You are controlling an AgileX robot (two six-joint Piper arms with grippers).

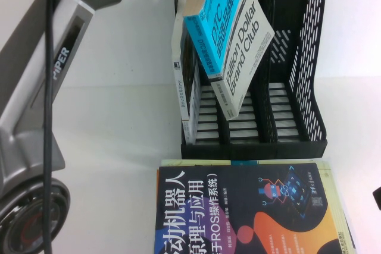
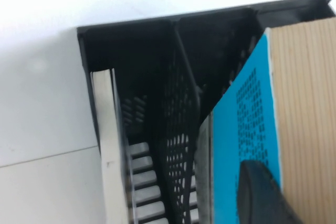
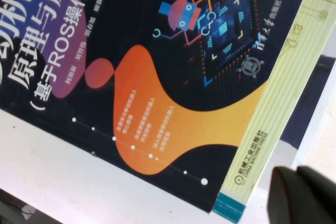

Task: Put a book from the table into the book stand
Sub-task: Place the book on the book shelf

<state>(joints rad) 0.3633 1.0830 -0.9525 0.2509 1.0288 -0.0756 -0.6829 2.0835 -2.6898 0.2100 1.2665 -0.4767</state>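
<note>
- Now my left gripper [image 2: 265,192] hangs over the book stand [image 1: 297,57], its fingers [image 2: 257,195] clamped on the book [image 1: 229,34], which tilts halfway into the middle slot.
- Insertion is the step in hand; next, I judge, comes straightening the book and lowering it between the dividers.
- My right gripper [image 3: 302,195] hovers near the robot-graphic book [image 3: 157,77] on the counter [image 1: 119,57]; it holds nothing, though whether it is open or shut I cannot tell.

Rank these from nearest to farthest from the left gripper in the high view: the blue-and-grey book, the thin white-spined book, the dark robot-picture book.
From the left gripper, at the stand's top:
1. The book, in its grip, tilted over the book stand.
2. White-spined book, left slot.
3. Robot-graphic book, flat in front.
</note>
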